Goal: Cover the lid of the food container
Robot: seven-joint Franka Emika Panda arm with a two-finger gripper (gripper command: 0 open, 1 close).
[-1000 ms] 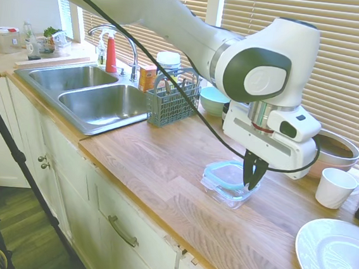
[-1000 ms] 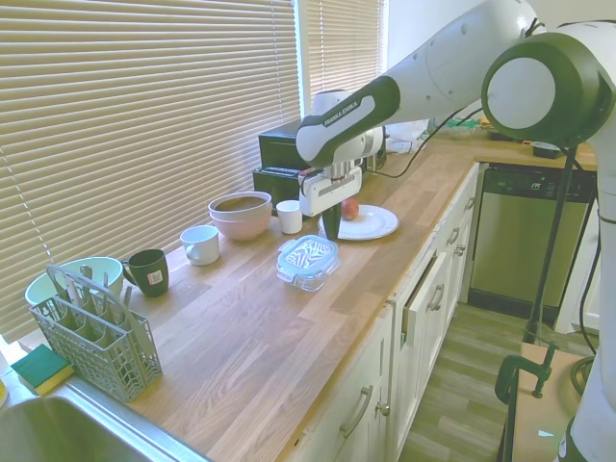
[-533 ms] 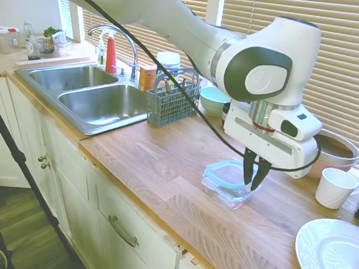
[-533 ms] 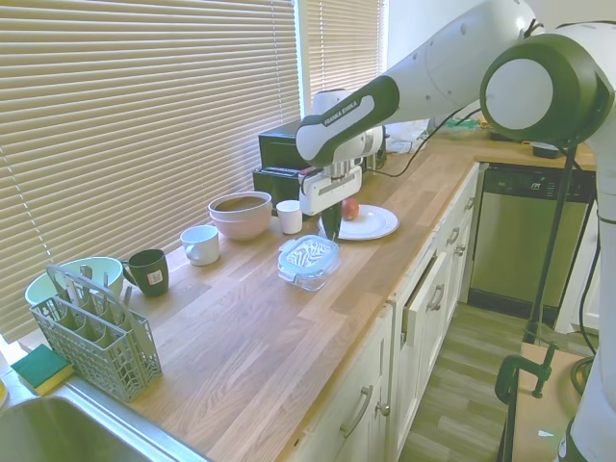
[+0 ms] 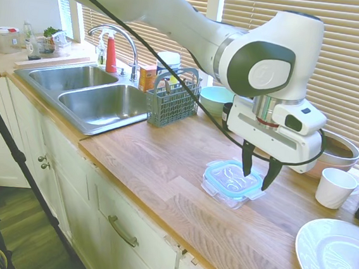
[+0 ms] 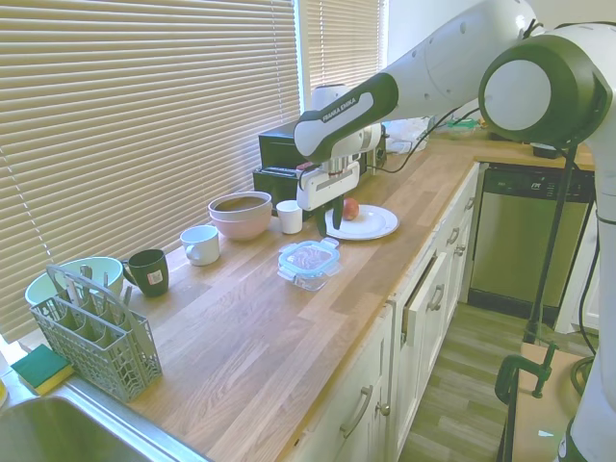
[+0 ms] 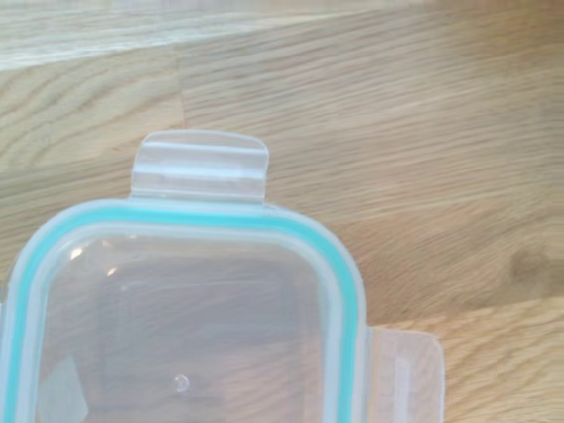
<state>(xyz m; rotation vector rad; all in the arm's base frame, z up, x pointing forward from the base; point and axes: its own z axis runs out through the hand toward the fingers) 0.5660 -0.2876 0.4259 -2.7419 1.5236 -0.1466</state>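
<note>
The clear lid (image 5: 229, 175) with its teal rim lies flat on top of the glass food container (image 5: 223, 193), near the front edge of the wooden counter. My gripper (image 5: 258, 172) hangs open just above the lid's right side, with its fingers spread and nothing between them. From the other side, the lid (image 6: 310, 255) sits on the container (image 6: 309, 276) and the gripper (image 6: 329, 218) is a little above and behind it. The wrist view shows a corner of the lid (image 7: 176, 317) with two clear snap tabs lying over the wood.
A white plate (image 5: 333, 257) and a white mug (image 5: 334, 187) stand to the right, with a pink bowl (image 5: 337, 151) behind them. Left of the container are a teal bowl (image 5: 211, 99), a grey cutlery basket (image 5: 173, 101) and the sink (image 5: 100, 101). A dark mug (image 6: 149, 271) stands by the blinds.
The fingers, shut at the lid's edge before, have opened and let go of the lid. The gripper has risen slightly, and the lid now rests on the container.
</note>
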